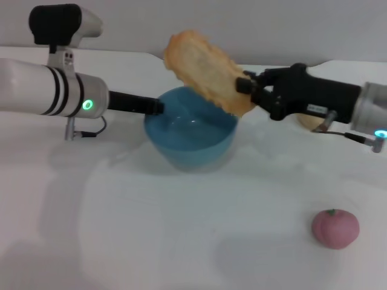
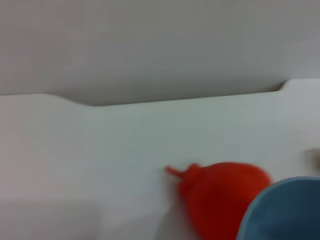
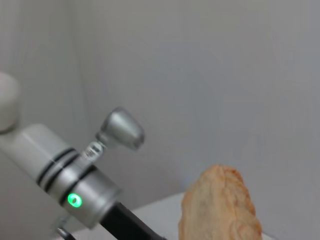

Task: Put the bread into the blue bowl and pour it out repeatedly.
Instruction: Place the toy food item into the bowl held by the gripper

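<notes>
The bread, a long tan oval loaf, hangs tilted above the blue bowl, its lower end over the bowl's far right rim. My right gripper reaches in from the right and is shut on that lower end. The right wrist view shows the loaf's upper part against the wall. The light-blue bowl is held up over the table by my left gripper, and its rim also shows in the left wrist view. My left gripper comes in from the left, and its dark tip meets the bowl's left rim.
A pink round fruit lies at the front right of the white table. A red stemmed object sits just beside the bowl. A beige lump shows behind the right arm. A small post with a cable is part of my left arm.
</notes>
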Controlling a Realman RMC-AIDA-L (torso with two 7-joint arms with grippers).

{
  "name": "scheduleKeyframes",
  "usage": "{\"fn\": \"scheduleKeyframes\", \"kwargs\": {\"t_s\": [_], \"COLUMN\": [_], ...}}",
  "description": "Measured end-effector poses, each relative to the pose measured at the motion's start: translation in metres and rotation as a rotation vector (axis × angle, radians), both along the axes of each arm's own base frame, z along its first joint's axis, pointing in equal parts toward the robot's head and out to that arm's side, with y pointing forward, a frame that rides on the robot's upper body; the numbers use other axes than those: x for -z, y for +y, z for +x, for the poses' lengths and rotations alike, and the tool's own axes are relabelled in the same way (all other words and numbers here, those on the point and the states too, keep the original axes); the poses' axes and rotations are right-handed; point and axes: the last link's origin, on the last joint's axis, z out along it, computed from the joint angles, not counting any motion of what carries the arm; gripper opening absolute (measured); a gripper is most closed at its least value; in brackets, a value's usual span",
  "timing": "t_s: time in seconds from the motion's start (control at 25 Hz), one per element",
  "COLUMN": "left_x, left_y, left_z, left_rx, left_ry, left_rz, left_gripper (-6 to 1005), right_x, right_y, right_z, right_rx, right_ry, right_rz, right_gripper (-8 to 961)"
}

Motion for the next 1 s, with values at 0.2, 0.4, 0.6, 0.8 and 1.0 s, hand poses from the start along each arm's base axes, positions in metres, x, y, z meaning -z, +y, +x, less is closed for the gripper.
{"fn": "scheduleKeyframes", "kwargs": {"t_s": [0.2,0.4,0.6,0.8,1.0], "left_x": [0.007,0.006,0.005,0.004,0.003], "left_y": [0.0,0.001,0.002,0.003,0.003], "left_z": [0.018,0.024,0.026,0.026,0.026], "left_rx": [0.052,0.057,0.061,0.058,0.055], "left_ry": [-0.025,-0.056,-0.062,-0.065,-0.065], "left_rz": [-0.019,-0.016,-0.015,-0.006,-0.006], "left_gripper": [9,8,8,10,9], "right_x": [0.027,0.043,0.047,0.041,0.03], "right_y": [0.008,0.01,0.01,0.011,0.009], "right_z": [-0.004,-0.002,-0.005,-0.006,-0.005], "right_rx": [0.006,0.007,-0.01,-0.002,-0.006], "right_ry": [-0.123,-0.23,-0.25,-0.222,-0.198], "right_rz": [-0.016,-0.003,-0.011,0.006,0.047], "right_gripper": [112,98,182,285,351]}}
